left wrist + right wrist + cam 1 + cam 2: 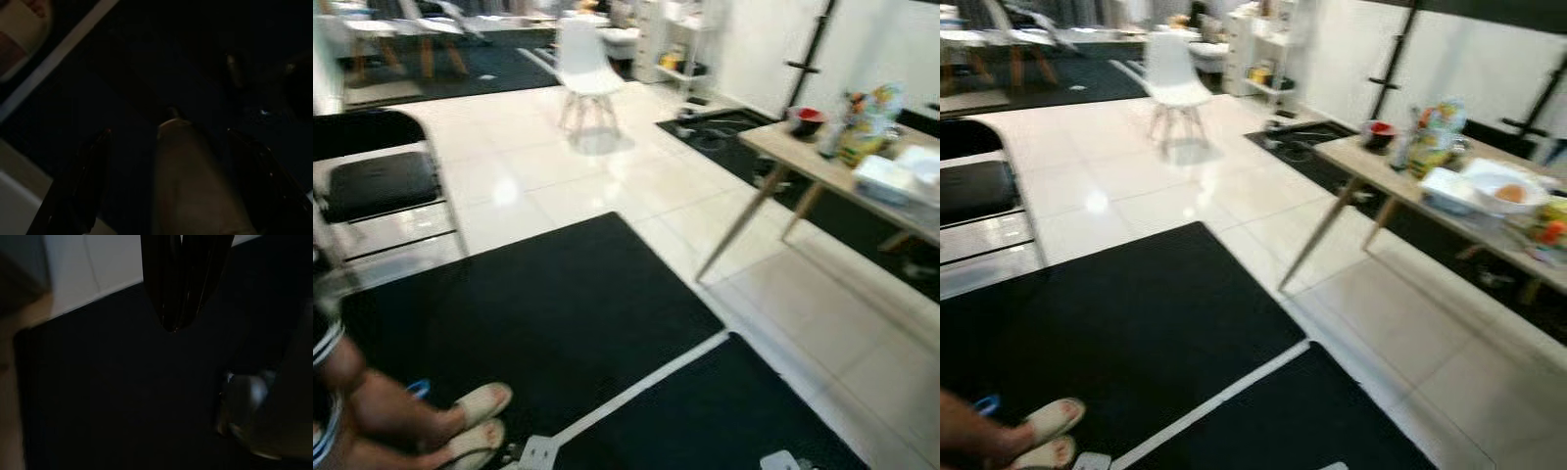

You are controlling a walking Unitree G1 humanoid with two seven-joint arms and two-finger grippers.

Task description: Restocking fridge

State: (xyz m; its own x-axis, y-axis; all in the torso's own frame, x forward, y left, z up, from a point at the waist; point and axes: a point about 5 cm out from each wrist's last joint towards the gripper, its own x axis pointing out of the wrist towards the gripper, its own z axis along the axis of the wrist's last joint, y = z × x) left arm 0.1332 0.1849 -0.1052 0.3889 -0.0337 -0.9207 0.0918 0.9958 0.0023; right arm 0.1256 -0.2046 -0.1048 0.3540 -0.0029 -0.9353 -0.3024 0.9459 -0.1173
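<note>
With my right fingers (172, 328) together and my left fingers (166, 161) apart, both empty, I risked clipping the person's foot (475, 403) beside them.

Head views bright, evenly lit from overhead; motion blur throughout, strongest at 3 o'clock over the wooden table (1400, 186). Glare is thrown on the white tile floor (504, 191) at 10 o'clock. Soft shadow is cast beneath the white chair (585, 69). Both wrist views are underexposed, nearly black, grainy; only faint highlights are caught on finger edges.
</note>
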